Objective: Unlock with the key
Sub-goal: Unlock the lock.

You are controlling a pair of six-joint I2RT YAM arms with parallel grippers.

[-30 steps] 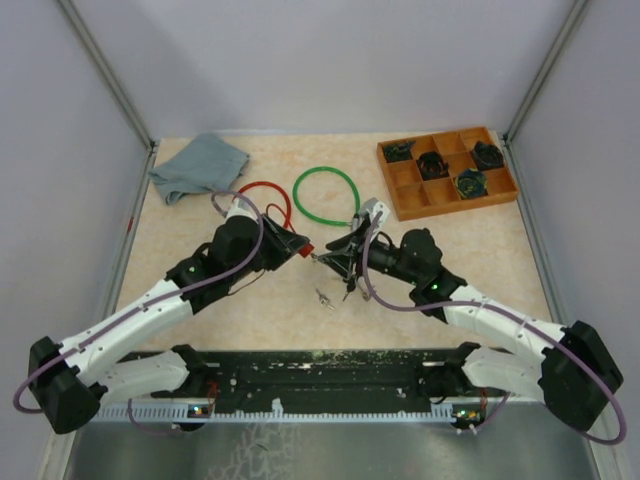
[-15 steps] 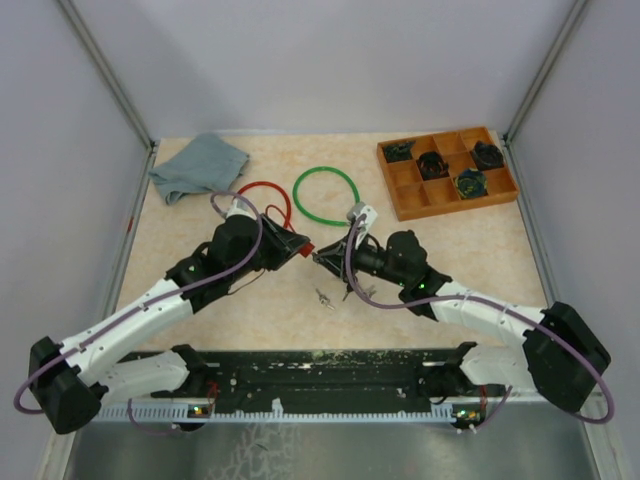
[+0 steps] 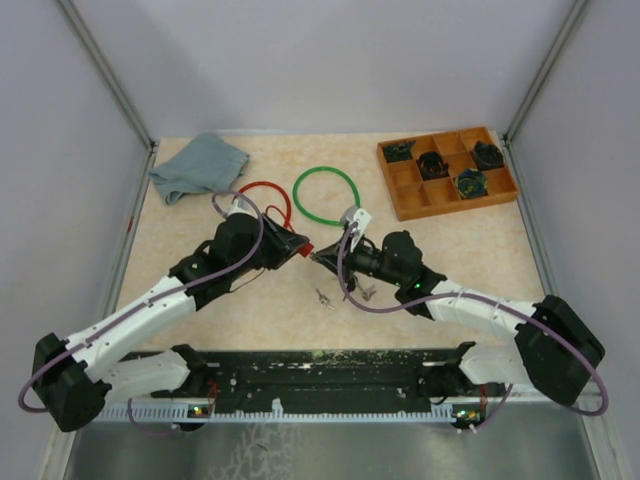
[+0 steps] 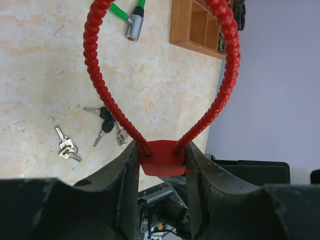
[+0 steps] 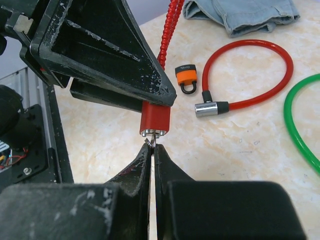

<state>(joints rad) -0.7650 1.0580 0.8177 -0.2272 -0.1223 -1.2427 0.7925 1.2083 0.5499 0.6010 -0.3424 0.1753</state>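
Where the table reaches the upper left of the top view: a blue-grey cloth lies crumpled.
Smooth red cable lock: flat on the table, right of the cloth and just beyond my left arm. In the right wrist view its silver end shows at centre right, with a small orange padlock just beside it.
Left gripper: clamped on the red lock body, one finger on each side face, jaws apart only by the body's width.
Red lock body: held off the table at mid-frame in the top view, between my two arms. Its ribbed red cable loops away toward the top of the left wrist view.
Key: only a thin metal tip shows, pinched between my right fingertips and touching the lock body's lower end face. I cannot tell whether it has entered the keyway.
Right gripper: fingers pressed together on that tip, directly below the lock body in the right wrist view.
Loose keys: one bunch and a second lie on the table below the grippers in the top view, near each other but apart.
Green cable lock: flat, upper centre, right of the smooth red one.
Wooden tray: upper right, divided into compartments, with dark round pieces in four of them.
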